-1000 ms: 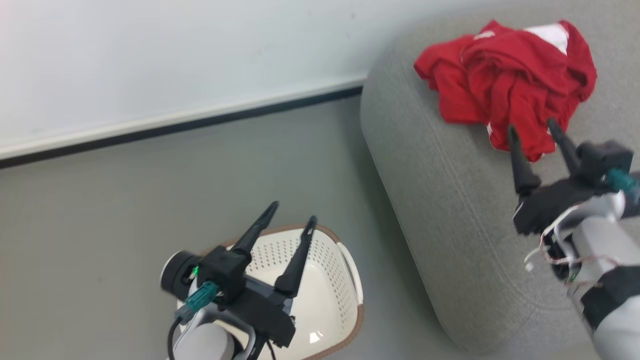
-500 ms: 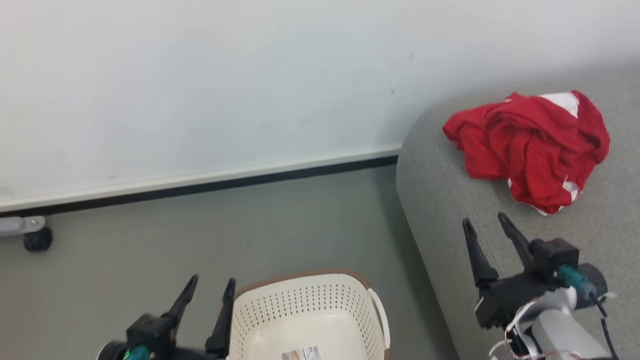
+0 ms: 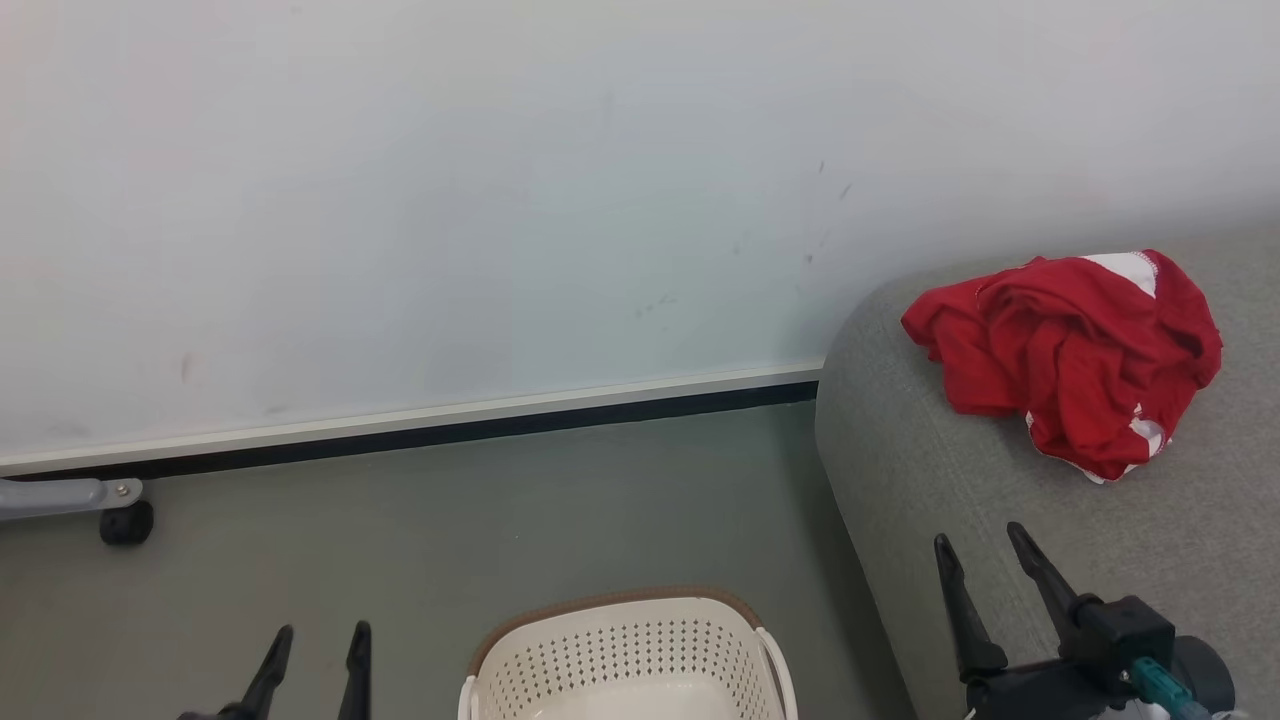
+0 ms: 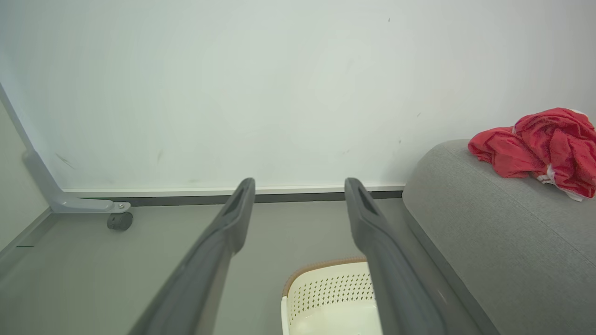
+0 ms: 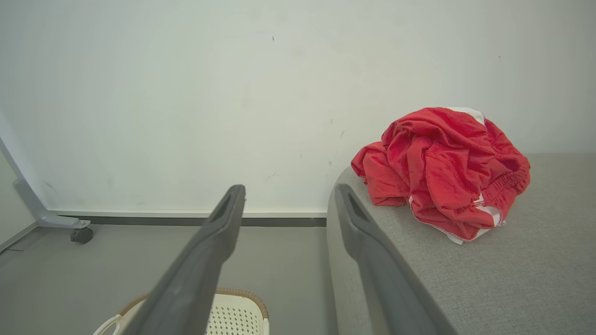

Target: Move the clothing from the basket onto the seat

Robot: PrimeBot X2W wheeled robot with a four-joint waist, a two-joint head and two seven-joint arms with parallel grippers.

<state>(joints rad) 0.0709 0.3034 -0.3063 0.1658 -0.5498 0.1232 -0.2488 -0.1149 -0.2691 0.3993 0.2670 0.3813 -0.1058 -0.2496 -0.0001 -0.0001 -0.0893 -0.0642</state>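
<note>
- Red clothing [image 3: 1070,355] is lying bunched on the seat [image 3: 900,500], near its rounded end.
- Left gripper [image 3: 323,628] and right gripper [image 3: 978,536] are hanging spread wide, empty.
- That edge is inviting a slide-off if nudged.

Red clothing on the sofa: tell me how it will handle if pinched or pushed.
Probably floppy: the red clothing lies crumpled in soft folds, so a pinch would likely lift one layer and the rest would hang. Likely light, as the sofa shows no dent around it. Pushed, it would probably bunch and drag on the woven fabric rather than slide.
</note>
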